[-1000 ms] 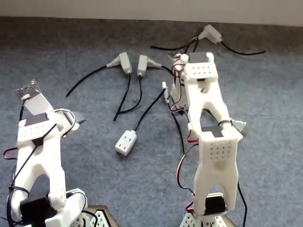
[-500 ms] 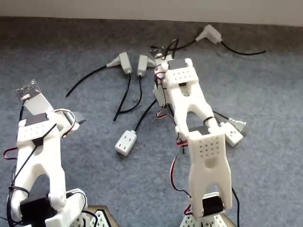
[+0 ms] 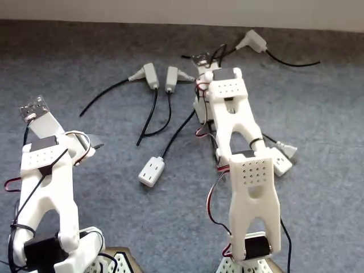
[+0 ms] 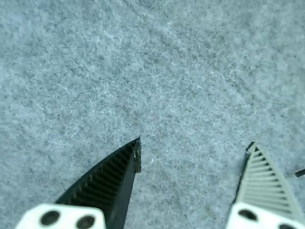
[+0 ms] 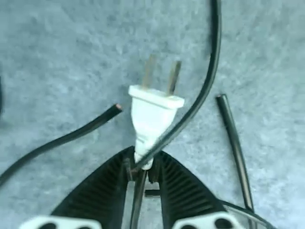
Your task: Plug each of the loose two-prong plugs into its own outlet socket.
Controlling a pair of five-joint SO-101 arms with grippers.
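Note:
My right gripper point(image 5: 142, 162) is shut on the tail of a white two-prong plug point(image 5: 152, 109), whose prongs point away over the carpet; a black cord point(image 5: 206, 86) crosses the plug. In the high view that right gripper point(image 3: 202, 63) is at the far middle of the carpet. A white outlet socket point(image 3: 151, 170) lies mid-carpet, and a second socket point(image 3: 282, 158) peeks out beside the right arm. Plugs already in sockets lie at the back: two point(image 3: 149, 74) point(image 3: 170, 78) side by side and one point(image 3: 253, 40) farther right. My left gripper point(image 4: 194, 145) is open over bare carpet at the left point(image 3: 34, 109).
Black cords point(image 3: 149, 116) trail from the plugs and sockets across the middle of the grey carpet. Loose cord ends point(image 5: 231, 129) lie near the held plug. A pale wall edge point(image 3: 182, 11) bounds the far side.
The right arm swung left and then a little back to the right, with its gripper staying at the far middle. The left arm has not moved.

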